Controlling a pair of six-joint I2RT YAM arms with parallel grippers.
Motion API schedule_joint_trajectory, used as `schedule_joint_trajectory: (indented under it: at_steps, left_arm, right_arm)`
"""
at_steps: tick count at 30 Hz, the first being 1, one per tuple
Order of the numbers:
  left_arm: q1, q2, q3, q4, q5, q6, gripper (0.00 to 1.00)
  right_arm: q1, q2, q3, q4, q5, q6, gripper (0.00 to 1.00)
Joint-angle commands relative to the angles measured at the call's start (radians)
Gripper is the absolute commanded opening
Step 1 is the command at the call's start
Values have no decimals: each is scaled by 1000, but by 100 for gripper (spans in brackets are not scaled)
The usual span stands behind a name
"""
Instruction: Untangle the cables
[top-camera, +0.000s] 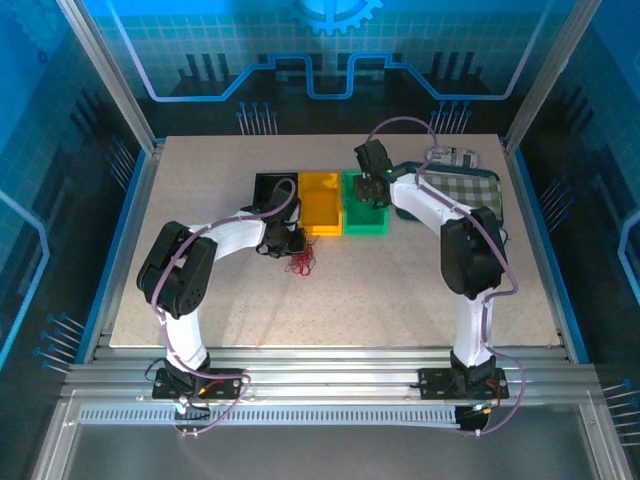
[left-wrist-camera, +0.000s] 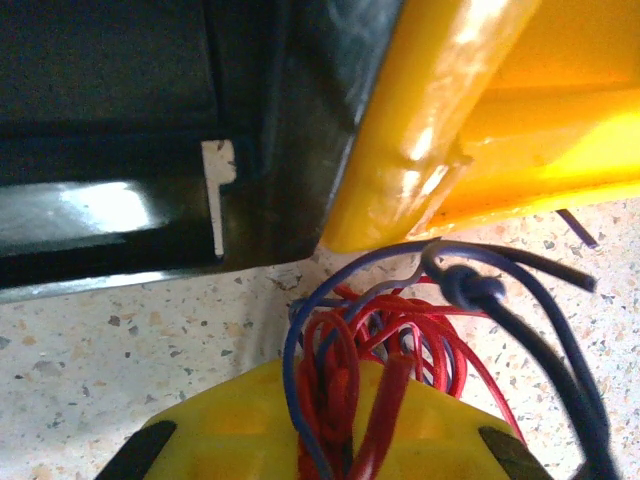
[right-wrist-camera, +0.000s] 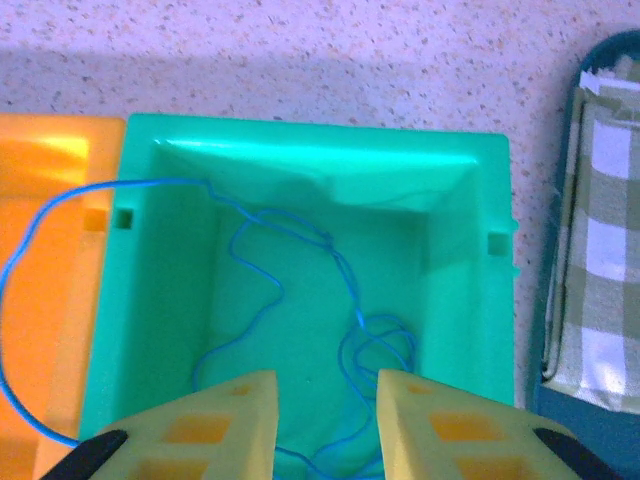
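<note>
A tangled bunch of red and blue cables (left-wrist-camera: 375, 325) lies on the speckled table in front of the bins, seen as a small red knot (top-camera: 300, 264) in the top view. My left gripper (left-wrist-camera: 345, 405) is shut on the cables, red and blue strands running between its yellow fingers. A darker knotted strand (left-wrist-camera: 470, 285) trails off to the right. One thin blue cable (right-wrist-camera: 345, 270) lies loose inside the green bin (right-wrist-camera: 300, 135), one loop draped over its left wall into the orange bin (right-wrist-camera: 50, 200). My right gripper (right-wrist-camera: 327, 400) hangs open above the green bin, holding nothing.
Black bin (top-camera: 272, 182), orange bin (top-camera: 321, 232) and green bin (top-camera: 366, 229) stand side by side mid-table. Corners of the black bin (left-wrist-camera: 150, 210) and orange bin (left-wrist-camera: 420, 130) sit just beyond the left gripper (top-camera: 283, 243). A checked cloth (right-wrist-camera: 600, 270) in a dark tray lies right of the green bin.
</note>
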Motion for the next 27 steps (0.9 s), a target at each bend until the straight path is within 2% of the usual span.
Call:
schedule_joint_trajectory:
  at_steps: [1,5,9,13,18,27]
  left_arm:
    - [-2,2,16,3,-35,24,0]
    - [-2,5,16,4,-31,25,0]
    - [-2,7,19,6,-31,27,0]
    - [2,7,16,12,-33,15,0]
    - [28,-12,-19,42,-32,-11,0]
    - [32,0,1,31,-39,8,0]
  right_arm:
    - [3,-63,-38,21,54,5,33]
    - [4,-111,-101,54,88,22,33]
    - [13,-150,-148,131,6,-10,34]
    - [29,-126,-120,151,-120,-43,34]
    - [53,-22,41,37,-186,-50,33]
    - [82,186,339,-175,-211,-80,31]
